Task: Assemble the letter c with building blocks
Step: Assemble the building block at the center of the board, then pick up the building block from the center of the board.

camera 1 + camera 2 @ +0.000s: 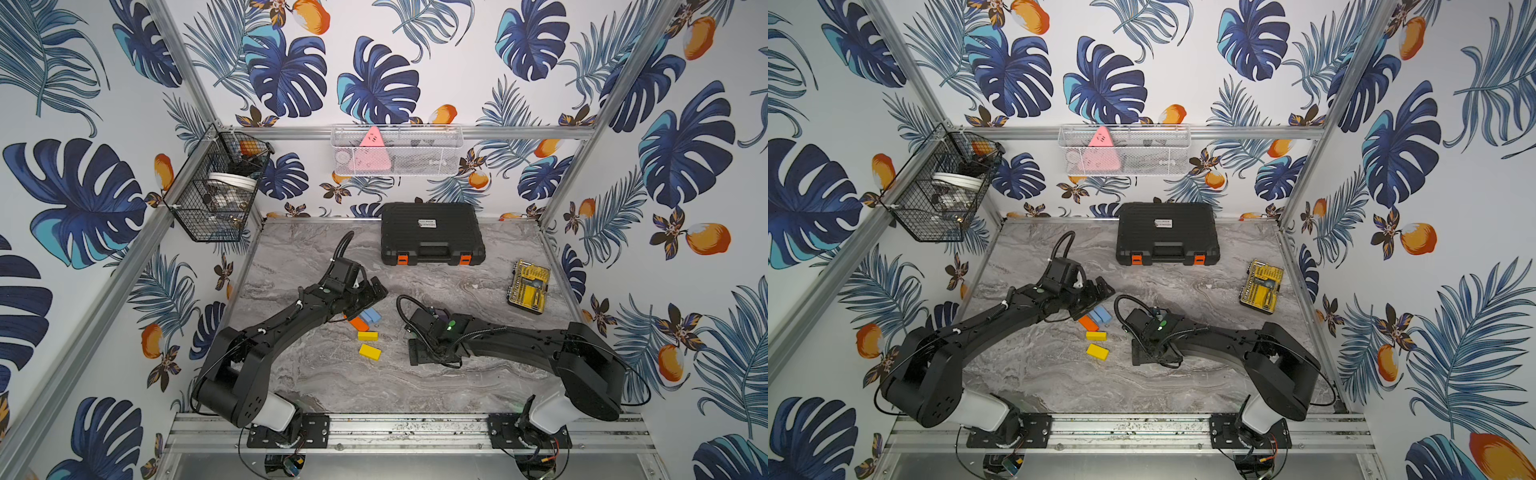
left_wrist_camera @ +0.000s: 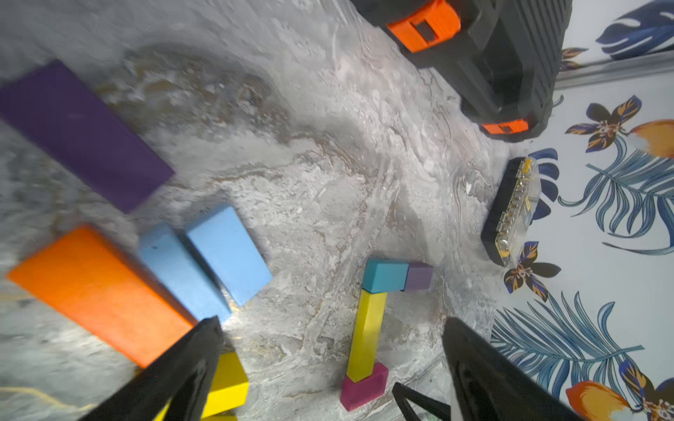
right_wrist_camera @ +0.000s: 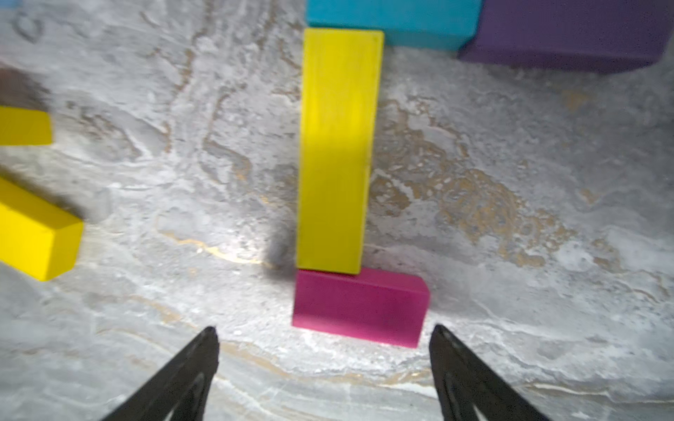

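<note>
Right gripper (image 3: 324, 328) jaws apart, empty, magenta block (image 3: 359, 308) just ahead of its tips, butted against long yellow block (image 3: 335, 145), teal block (image 3: 394, 18) and purple block (image 3: 569, 29) at far end, left gripper (image 2: 330, 320) spread wide, orange block (image 2: 98, 291) beside one finger, perhaps touching.

You have bright, even, diffuse light in both top views, with only faint soft shadows on the tabletop (image 1: 332, 386) under the arms (image 1: 270, 332) and a slightly soft picture overall. Your left wrist view blurs the close purple block (image 2: 84, 135) and orange block (image 2: 98, 291), while the teal block (image 2: 384, 276) farther off looks sharper. In your right wrist view, a glaring patch lights the tabletop beside the long yellow block (image 3: 335, 149), a patch of shade lies beside that block's lower end, and the black fingers (image 3: 182, 375) are out of focus.
</note>
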`<state>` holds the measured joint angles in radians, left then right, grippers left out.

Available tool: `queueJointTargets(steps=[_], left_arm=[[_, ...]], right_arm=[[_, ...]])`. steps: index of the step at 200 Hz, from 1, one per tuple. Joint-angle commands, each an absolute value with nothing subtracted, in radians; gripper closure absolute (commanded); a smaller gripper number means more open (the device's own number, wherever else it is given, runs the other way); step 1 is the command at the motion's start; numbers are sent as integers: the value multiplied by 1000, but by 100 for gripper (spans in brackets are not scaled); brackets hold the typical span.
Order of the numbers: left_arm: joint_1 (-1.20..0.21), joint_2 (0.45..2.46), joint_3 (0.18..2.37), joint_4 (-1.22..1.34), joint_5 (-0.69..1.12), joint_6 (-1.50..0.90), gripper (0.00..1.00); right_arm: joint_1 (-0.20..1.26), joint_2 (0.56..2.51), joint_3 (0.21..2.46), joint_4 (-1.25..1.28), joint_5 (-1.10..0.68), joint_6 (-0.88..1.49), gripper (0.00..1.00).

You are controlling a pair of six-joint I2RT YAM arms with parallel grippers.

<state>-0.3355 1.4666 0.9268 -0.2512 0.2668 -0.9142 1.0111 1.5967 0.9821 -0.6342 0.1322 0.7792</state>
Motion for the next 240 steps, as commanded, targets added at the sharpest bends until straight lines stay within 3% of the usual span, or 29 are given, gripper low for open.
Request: queueJointTargets(steps=[1,64,148,240], left_arm=[[-258,1438,915,-289,309,-865,1],[-10,1397,866,-321,413,-795,1],[54,1400,832,-292,460,-799,1],[54,1392,818,-272,472,-819,1]], right_arm=[[1037,1637,1048,-642,87,730,9],[1137,1924,1351,-651,69,609,8],[1141,2108,1490,-643,38,440,12],[1188,2091,1482,-660,45,397,58]])
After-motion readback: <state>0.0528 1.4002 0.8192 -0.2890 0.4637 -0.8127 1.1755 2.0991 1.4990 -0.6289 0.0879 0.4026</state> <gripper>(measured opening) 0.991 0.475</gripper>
